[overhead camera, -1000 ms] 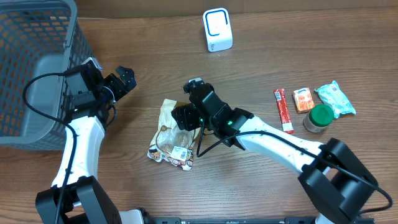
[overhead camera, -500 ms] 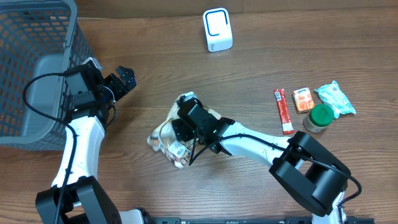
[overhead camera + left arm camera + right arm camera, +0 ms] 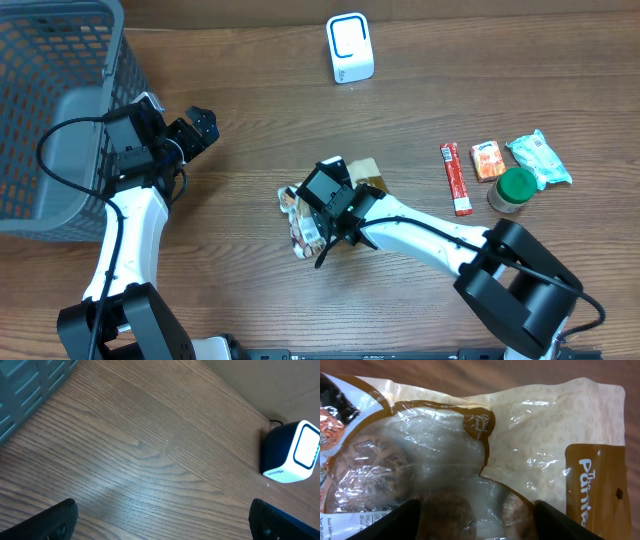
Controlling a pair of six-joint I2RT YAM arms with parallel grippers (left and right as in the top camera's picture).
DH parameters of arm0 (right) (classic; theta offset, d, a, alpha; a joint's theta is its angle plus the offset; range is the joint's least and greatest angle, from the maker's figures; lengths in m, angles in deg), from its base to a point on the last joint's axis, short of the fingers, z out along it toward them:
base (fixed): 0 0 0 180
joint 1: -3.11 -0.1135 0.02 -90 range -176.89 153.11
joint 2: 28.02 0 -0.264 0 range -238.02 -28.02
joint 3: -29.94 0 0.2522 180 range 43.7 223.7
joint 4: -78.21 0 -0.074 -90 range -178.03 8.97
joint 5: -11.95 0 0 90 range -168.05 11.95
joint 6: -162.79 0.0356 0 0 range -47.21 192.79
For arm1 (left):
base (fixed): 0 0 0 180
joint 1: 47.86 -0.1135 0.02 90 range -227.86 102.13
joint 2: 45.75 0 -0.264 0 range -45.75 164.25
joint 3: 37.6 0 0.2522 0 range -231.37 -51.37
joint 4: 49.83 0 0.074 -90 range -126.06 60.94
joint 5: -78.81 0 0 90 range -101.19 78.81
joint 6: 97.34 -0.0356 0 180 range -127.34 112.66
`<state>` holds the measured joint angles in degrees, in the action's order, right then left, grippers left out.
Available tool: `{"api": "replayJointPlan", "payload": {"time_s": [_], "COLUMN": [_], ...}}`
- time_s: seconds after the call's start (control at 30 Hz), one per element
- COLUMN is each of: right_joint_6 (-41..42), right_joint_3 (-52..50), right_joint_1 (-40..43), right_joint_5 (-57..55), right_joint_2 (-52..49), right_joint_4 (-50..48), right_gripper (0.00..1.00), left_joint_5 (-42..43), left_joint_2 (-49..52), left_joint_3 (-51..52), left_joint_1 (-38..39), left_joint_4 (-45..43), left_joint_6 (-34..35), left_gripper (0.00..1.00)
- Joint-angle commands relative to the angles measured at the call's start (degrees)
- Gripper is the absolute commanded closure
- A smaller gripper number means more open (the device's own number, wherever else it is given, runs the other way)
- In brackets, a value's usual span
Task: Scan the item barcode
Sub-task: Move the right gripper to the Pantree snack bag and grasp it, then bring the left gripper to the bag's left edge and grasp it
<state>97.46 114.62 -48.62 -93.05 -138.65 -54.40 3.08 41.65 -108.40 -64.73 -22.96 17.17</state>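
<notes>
Two right gripper (image 3: pixel 476 512) fingers (image 3: pixel 390 522) flank the pastry bag (image 3: pixel 530 435), spread wide; grip unclear.

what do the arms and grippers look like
The left arm and right arm have white tubular links with black joint housings and bases. The left gripper and right gripper are black, with two dark jaws each. Thin black cables loop along each arm.

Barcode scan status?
Done: right tool has reached the snack bag, its fingers part open. Now: bag is mid-table, well short of the scanner. Remaining: carry it there, face its barcode to it. Left tool open, idle by the basket.
</notes>
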Motion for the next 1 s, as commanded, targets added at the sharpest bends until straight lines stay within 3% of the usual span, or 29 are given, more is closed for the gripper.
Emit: {"api": "replayJointPlan", "payload": {"time_s": [0.0,0.2,0.33,0.4,0.6,0.97], "right_joint_6": [0.46,0.39,0.35,-1.09,-10.38,-9.70], "right_joint_3": [-0.66,-0.66,-0.66,-0.66,-2.12,-6.01], "right_joint_1": [0.42,0.74,2.89,4.85,12.35,15.41], "right_joint_5": [0.13,0.04,0.07,1.70,19.37,19.89], "right_joint_2": [3.63,9.79,13.79,14.32,12.68,10.16], "right_joint_4": [2.80,6.27,9.01,11.28,12.11,7.98], "right_gripper": [0.25,0.21,0.04,0.01,0.01,0.01], "left_joint_5": [-0.90,-0.90,-0.90,-0.90,-0.90,-0.92], "left_joint_2": [-0.50,-0.50,-0.50,-0.50,-0.50,-0.50], "left_joint_3": [0.22,0.22,0.22,0.22,0.22,0.22], "left_joint_1": [0.02,0.02,0.02,0.02,0.02,0.02], "left_joint_4": [0.15,0.15,0.15,0.15,0.15,0.15], "left_joint_6": [0.81,0.81,0.81,0.81,0.81,0.81], "left_gripper": [0.00,0.00,0.00,0.00,0.00,0.00]}}
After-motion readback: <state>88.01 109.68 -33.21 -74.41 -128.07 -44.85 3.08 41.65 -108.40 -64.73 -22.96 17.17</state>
